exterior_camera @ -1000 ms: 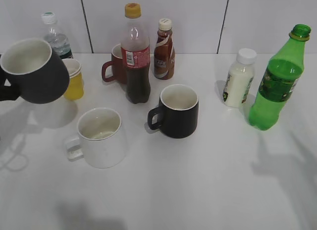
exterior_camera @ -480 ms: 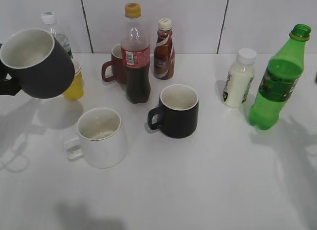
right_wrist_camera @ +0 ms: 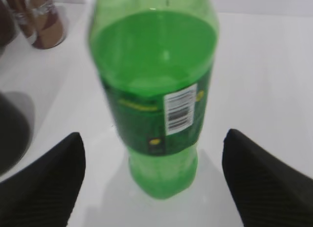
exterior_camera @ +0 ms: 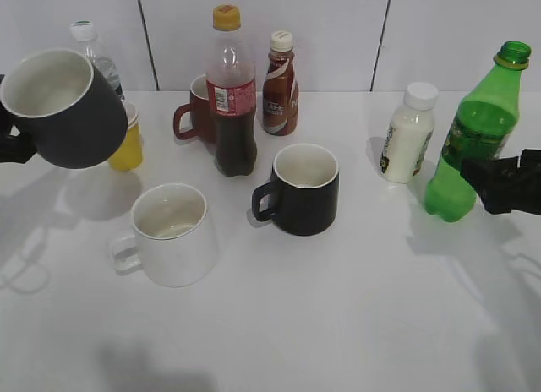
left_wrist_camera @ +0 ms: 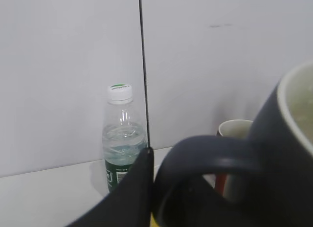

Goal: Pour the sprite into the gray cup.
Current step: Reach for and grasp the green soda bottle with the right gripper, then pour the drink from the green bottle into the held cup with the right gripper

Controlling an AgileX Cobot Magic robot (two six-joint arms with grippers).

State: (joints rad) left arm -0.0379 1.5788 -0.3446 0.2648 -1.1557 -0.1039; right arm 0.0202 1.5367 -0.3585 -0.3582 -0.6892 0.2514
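At the far left of your exterior view, the left gripper (exterior_camera: pixel 10 145) holds the gray cup (exterior_camera: pixel 63 109) off the table by its handle; in the left wrist view a dark finger (left_wrist_camera: pixel 133 197) lies against the handle loop. The cup is tilted, its mouth turned up and toward the camera, its cream inside showing no liquid. Behind it stand a water bottle (exterior_camera: pixel 95 61) and a yellow cup (exterior_camera: pixel 127 138).

Moving right, a white mug (exterior_camera: pixel 173 234) sits upright with its handle to the left; its inside looks dry. Behind it are a dark red mug (exterior_camera: pixel 196 113), a cola bottle (exterior_camera: pixel 232 92) that is partly full of dark drink, and a brown coffee bottle (exterior_camera: pixel 280 84). A black mug (exterior_camera: pixel 303 189) stands in the middle, inside pale.

Farther right is a small white bottle (exterior_camera: pixel 407 134). Next to it the sprite (exterior_camera: pixel 475 134) stands upright on the table near the right edge, long axis vertical, capped neck pointing up, clear green throughout. The right gripper (exterior_camera: pixel 499 185) is at its lower body; from the right wrist view its fingers (right_wrist_camera: pixel 46 185) are spread wide on either side, not touching the bottle.
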